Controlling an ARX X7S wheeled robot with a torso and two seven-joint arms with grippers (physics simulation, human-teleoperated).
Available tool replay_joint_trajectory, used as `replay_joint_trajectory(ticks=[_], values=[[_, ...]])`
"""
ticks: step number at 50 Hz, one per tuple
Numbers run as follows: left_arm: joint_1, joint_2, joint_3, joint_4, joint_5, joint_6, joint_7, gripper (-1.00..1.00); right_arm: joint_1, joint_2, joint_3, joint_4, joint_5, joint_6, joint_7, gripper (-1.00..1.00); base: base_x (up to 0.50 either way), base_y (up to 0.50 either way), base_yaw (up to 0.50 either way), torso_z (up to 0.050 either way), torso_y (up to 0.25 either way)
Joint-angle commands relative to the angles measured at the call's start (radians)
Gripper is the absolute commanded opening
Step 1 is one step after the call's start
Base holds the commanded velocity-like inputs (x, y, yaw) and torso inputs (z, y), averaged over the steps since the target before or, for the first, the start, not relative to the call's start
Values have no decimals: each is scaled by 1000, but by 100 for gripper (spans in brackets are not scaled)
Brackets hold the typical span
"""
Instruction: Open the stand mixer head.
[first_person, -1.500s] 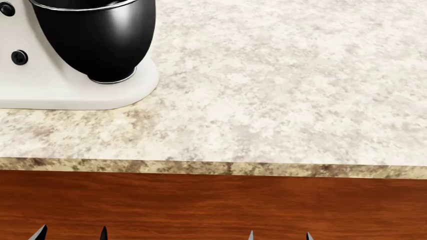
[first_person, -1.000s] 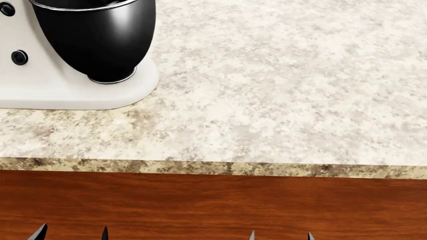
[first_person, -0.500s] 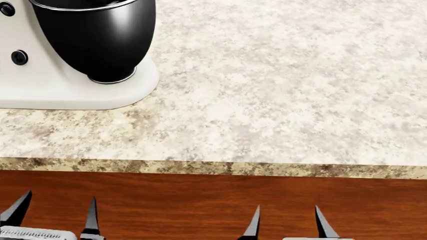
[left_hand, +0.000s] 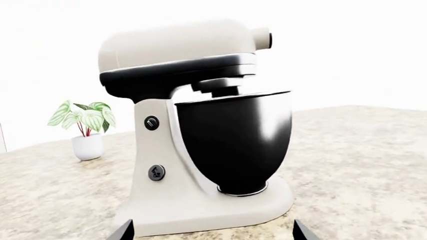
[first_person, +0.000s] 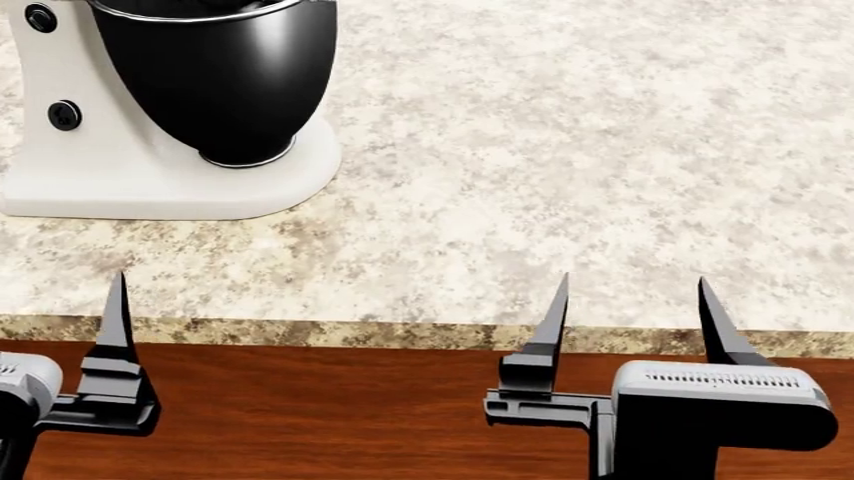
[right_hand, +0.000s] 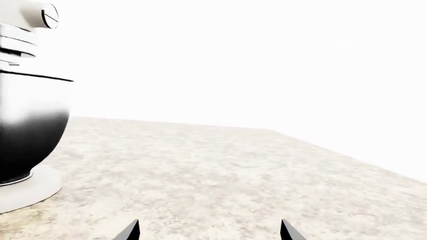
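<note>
The stand mixer head (left_hand: 173, 45) is a bulky white housing with a dark glossy band (left_hand: 180, 75). It sits lowered over the glossy black bowl (left_hand: 233, 145). In the head view the head is cut off at the top; only the bowl (first_person: 220, 75) and white base (first_person: 147, 185) show. Its front tip shows in the right wrist view (right_hand: 33, 17). My left gripper (left_hand: 212, 232) is open and empty, facing the mixer from the counter's front; one finger (first_person: 118, 330) shows in the head view. My right gripper (first_person: 633, 300) is open and empty at the counter edge, right of the mixer, and also shows in its wrist view (right_hand: 209, 231).
The speckled stone counter (first_person: 561, 150) has a front edge (first_person: 400, 333) above a red-brown wooden cabinet front (first_person: 334, 410). Two black knobs (left_hand: 152, 123) sit on the mixer column. A small potted plant (left_hand: 83, 132) stands behind the mixer.
Both grippers have risen from the bottom of the head view up to the counter's front edge. The mixer sits slightly further right in that view.
</note>
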Motion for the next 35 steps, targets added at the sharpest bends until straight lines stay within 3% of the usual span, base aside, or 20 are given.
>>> replay_joint_trajectory(ticks=[1,35], values=[[-10,-12,-14,57,-15,-48,-6,100,19,10,-3,-28,-6,13,22,100,0,500,0,0,0],[1,-25,-21,78,-32,-56,-33,100,26,26,-24,-12,4,6,50,100,0,500,0,0,0]])
